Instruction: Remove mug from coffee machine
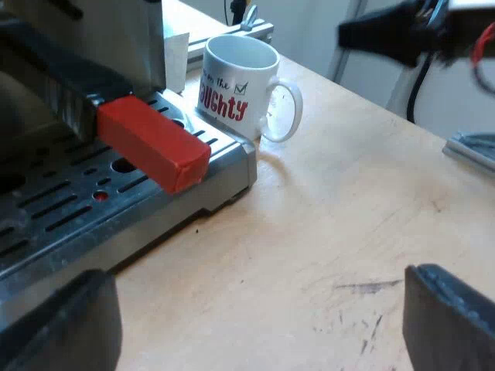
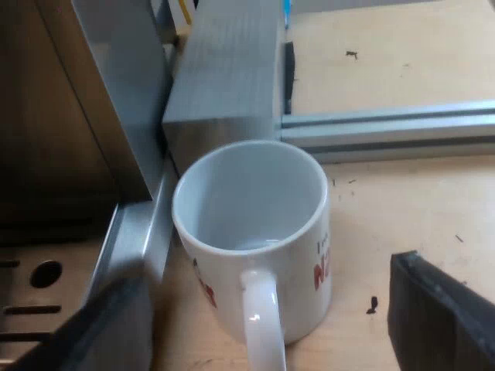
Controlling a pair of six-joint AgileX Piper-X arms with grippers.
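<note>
White mug (image 2: 255, 224), red lettering, empty, upright on wooden table (image 2: 402, 201), just beside espresso machine (image 2: 77, 116) drip tray (image 2: 39, 286) edge. Handle points toward right gripper (image 2: 264, 278), fingers spread wide either side, not touching mug.

Bright, even light covers the pale wooden desk (image 1: 332, 232) and leaves no hard shadows; only a soft dark band lies beneath the edge of the metal tray (image 1: 224, 166). The white mug (image 1: 240, 85) is strongly lit, with a small white glint on its handle in the right wrist view. The red handle end (image 1: 155, 147) shows full colour, while the machine's inner wall (image 2: 46, 116) is dim and brownish.
</note>
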